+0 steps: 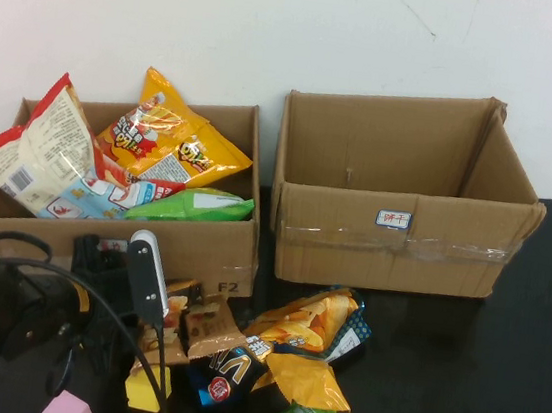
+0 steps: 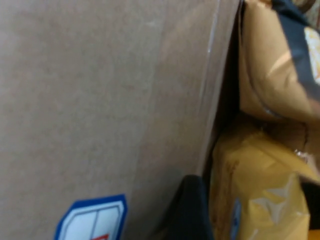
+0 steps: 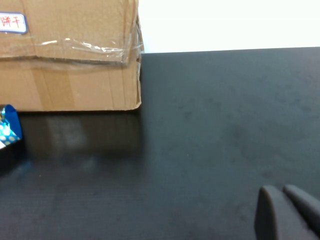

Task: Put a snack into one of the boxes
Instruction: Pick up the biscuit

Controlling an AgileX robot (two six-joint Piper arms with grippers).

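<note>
Left fingers [image 1: 161, 339] state unclear, by crinkly snack bags [image 1: 305, 336]; right fingers [image 3: 287, 212] closed, matte table [image 3: 225, 130].

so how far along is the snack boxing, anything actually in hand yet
Done: the left box already holds several snack bags; the right box looks empty. In hand: nothing visibly gripped. The left hand is low against the left box's front beside the loose snack pile. The right hand sits shut and idle over bare table. Left: grasping and dropping a snack.

Left gripper [image 1: 154, 338] sits low at lower left of the high view. Right gripper [image 3: 285, 212] is held well above the table, fingers [image 3: 267, 215] together.
</note>
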